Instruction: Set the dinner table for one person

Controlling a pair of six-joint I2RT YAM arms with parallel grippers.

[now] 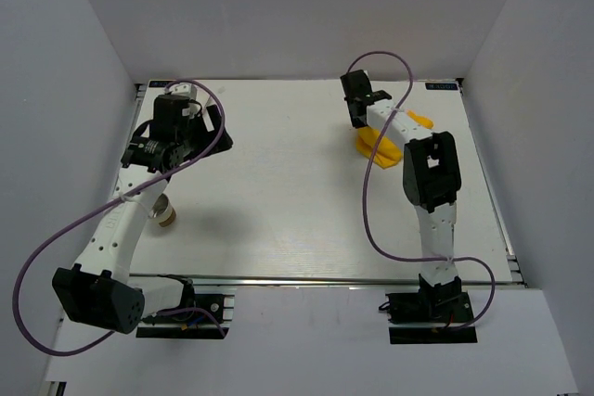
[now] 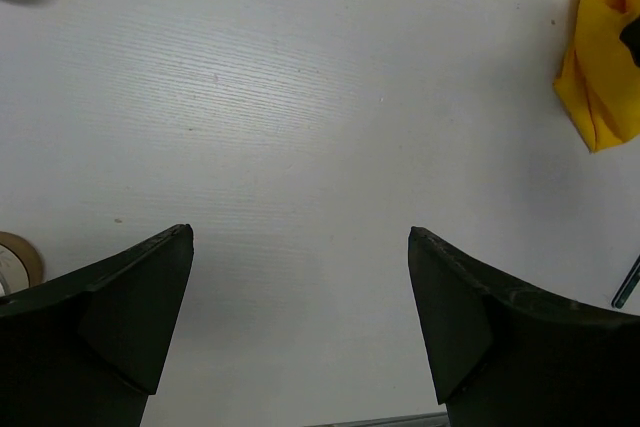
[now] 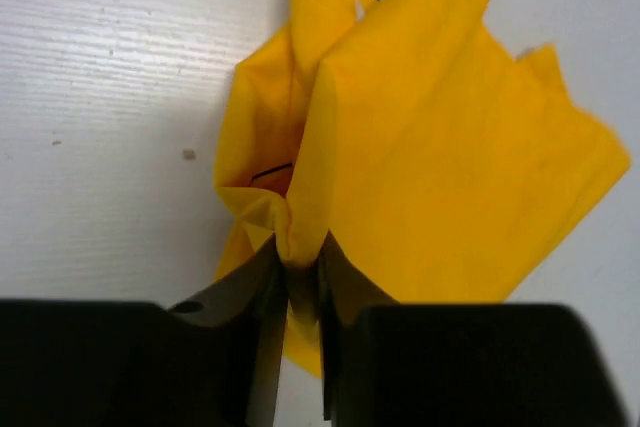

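As far as these views let you judge, the dinner table [image 1: 297, 201] is hardly set at all. It spans the booth between the grey-white panels [image 1: 56, 90], with its metal rail [image 1: 325, 280] along the edge nearest the arm bases, and no place setting is laid out anywhere on it.

On the table's far right part lies the yellow cloth [image 3: 450, 147], bunched and creased rather than spread. The right gripper [image 3: 300, 277] is clenched on a raised fold of it, its two fingers nearly together with yellow fabric pinched between them. You are, I judge, at the very start, taking hold of the cloth so it can be laid out flat; that step is not yet done.

Over the table's left part the left gripper [image 2: 300, 237] hangs released, fingers wide apart, with only white tabletop between them; it holds nothing.

At the table's near left, beside the left arm, stands a small tan round thing [image 1: 165, 215]; you cannot tell whether it is a cup or a roll. The left wrist view also shows a thin dark rod [image 2: 625, 285] on the table, cut off at the picture's edge and too little of it to name.

What is left, by my reading, is nearly everything: the cloth spread flat at a seat, then whatever dish, cup and cutlery belong on or beside it.
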